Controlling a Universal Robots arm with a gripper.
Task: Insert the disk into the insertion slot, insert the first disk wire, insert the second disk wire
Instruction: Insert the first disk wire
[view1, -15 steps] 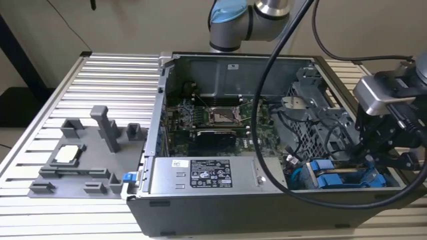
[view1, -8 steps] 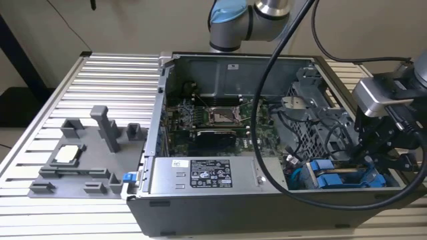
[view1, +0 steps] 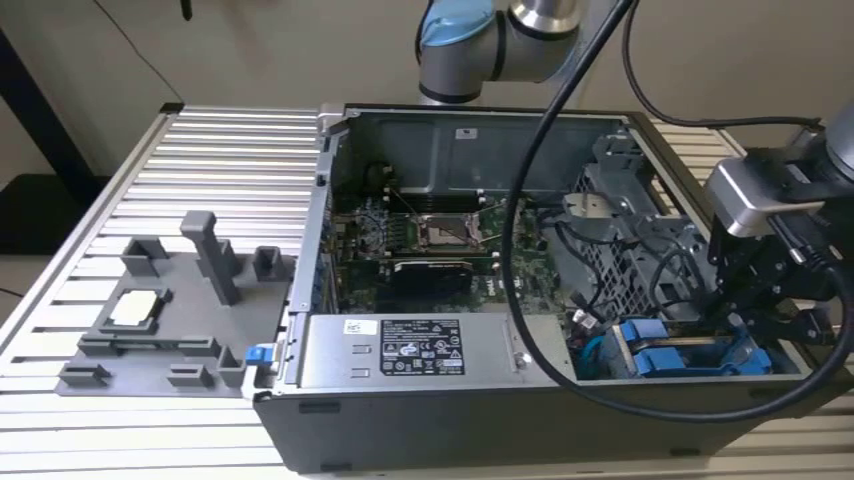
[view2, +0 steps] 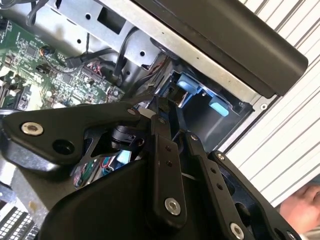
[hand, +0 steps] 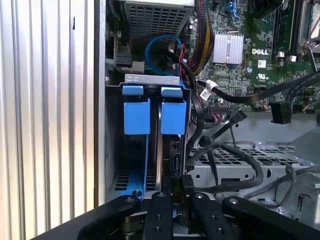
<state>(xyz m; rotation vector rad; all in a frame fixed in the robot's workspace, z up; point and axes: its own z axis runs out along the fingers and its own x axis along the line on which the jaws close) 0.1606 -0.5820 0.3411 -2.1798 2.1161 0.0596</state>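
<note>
The disk (hand: 175, 155) stands on edge in its blue carrier, its blue end tab (hand: 173, 116) at the far end. It sits in the insertion slot (hand: 131, 80), a grey bay with blue rails in the case's corner at the exterior view's lower right (view1: 607, 352). My gripper (hand: 177, 186) is at the disk's near end, fingers (hand: 166, 192) drawn close on a disk wire's black plug. In the exterior view my gripper (view1: 750, 325) reaches down over the blue carrier (view1: 694, 360). The second wrist view shows my gripper (view2: 159, 111) beside the blue tabs (view2: 189, 84).
A second blue tab (hand: 136, 115) sits beside the disk's. Black cables (hand: 225, 145) cross a perforated grey cage (hand: 235, 160) next to the bay. The labelled power-supply box (view1: 400, 350) and motherboard (view1: 427, 240) lie inside the case. A grey fixture tray (view1: 160, 310) is outside. A person's hand (view2: 306, 205) is nearby.
</note>
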